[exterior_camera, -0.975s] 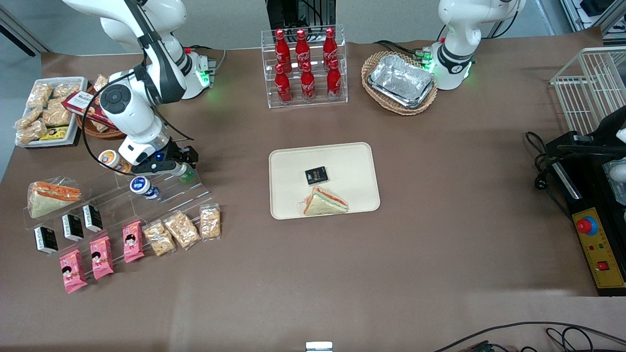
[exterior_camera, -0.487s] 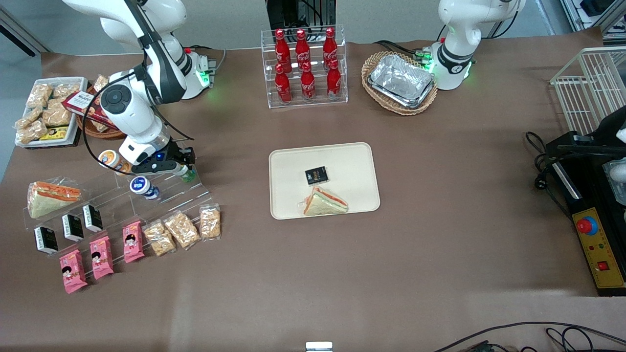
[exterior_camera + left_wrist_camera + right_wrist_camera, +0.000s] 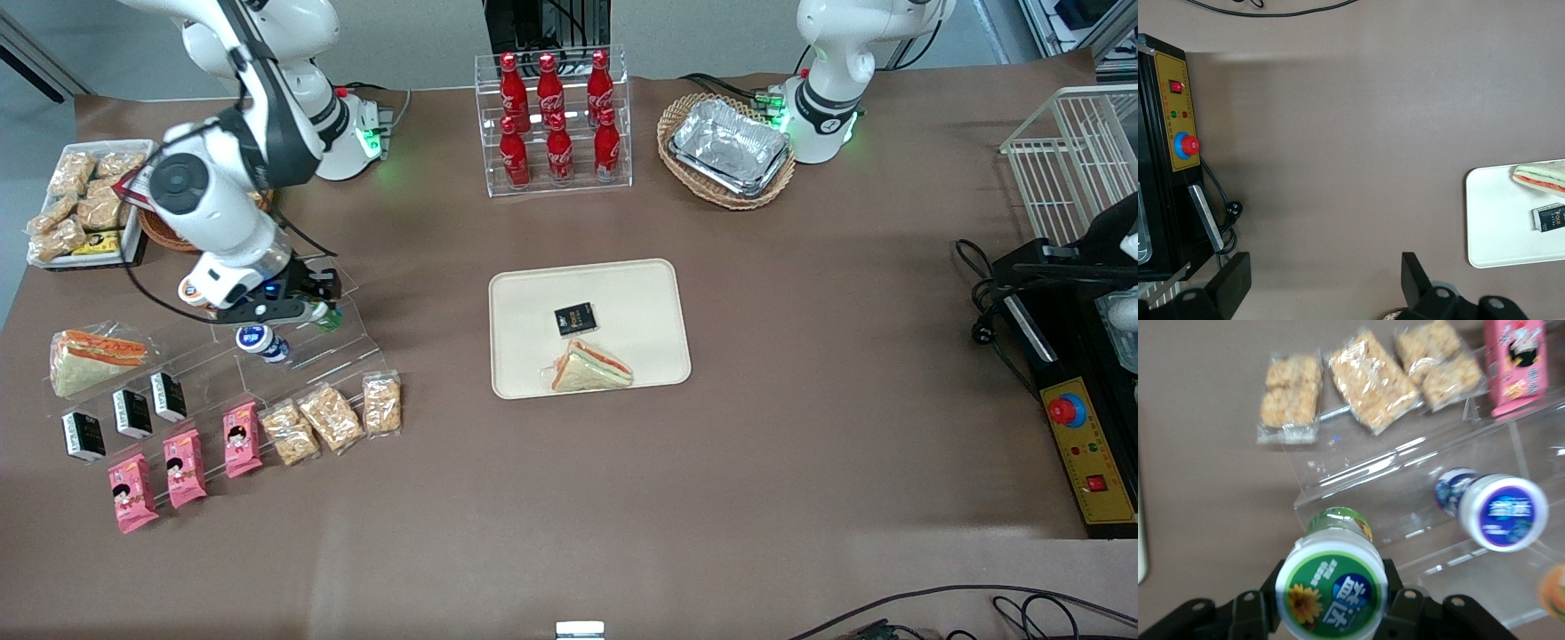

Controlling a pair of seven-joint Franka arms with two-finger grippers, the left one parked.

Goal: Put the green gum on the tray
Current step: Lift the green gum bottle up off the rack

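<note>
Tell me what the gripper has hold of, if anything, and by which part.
The gripper, over the clear stepped display stand, is shut on the green gum, its fingers on the sides of the canister just below the white lid.

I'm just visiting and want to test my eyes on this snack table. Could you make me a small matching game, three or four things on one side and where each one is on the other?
Things:
1. green gum
2. sandwich
3. blue-lidded canister
4. cola bottles

Places:
A. in the clear rack farthest from the front camera
B. on the clear stepped stand, free of the arm
C. between the fingers of the end effector, above the stand
D. on the tray, beside a small black packet

Pairs: 1-C, 2-D, 3-B, 4-A
</note>
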